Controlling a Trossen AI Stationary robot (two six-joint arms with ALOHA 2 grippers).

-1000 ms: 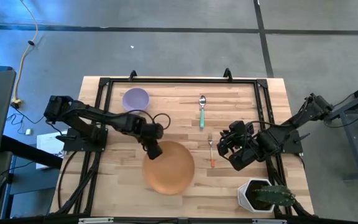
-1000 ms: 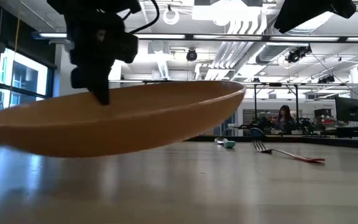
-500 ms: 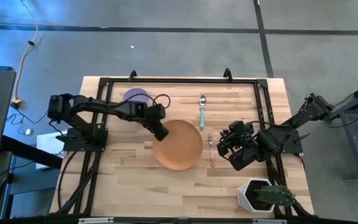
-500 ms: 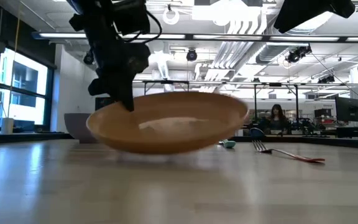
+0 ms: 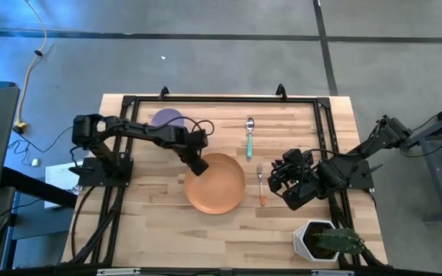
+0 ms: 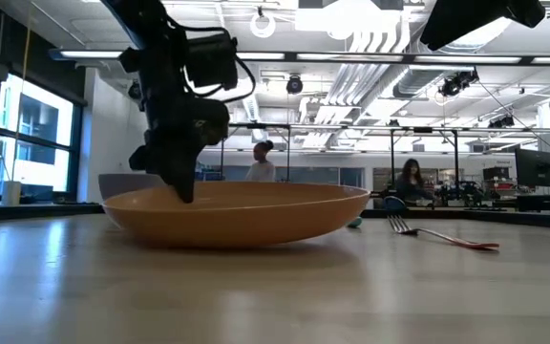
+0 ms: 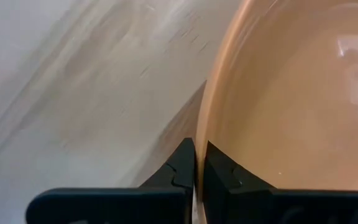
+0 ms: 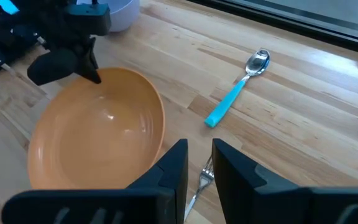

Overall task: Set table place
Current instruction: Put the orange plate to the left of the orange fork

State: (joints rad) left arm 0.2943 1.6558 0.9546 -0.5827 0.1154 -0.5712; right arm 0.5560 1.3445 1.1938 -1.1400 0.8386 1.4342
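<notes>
The left arm reaches from the left edge of the worktop (image 5: 298, 126) toward its centre, elbow raised, forearm sloping down to the right. The left gripper (image 5: 199, 164) points down at the far-left rim of the orange plate (image 5: 217, 184); its fingers (image 7: 185, 168) are pressed together, pinching that rim between them. In the low view the plate rests on the wood, roughly level.

The right arm enters from the right edge and bends back toward the centre. The right gripper (image 5: 280, 185) hangs above the worktop just right of the fork (image 5: 261, 184), its fingers (image 8: 176, 165) slightly spread with a narrow gap and holding nothing.

The fork lies just right of the plate, tines toward the far side. The spoon (image 5: 249, 136) with a teal handle lies farther back, apart from the plate. The lavender bowl (image 5: 165, 118) sits at the far left, partly hidden by the left arm. A white plant pot (image 5: 313, 238) stands at the near right corner.
</notes>
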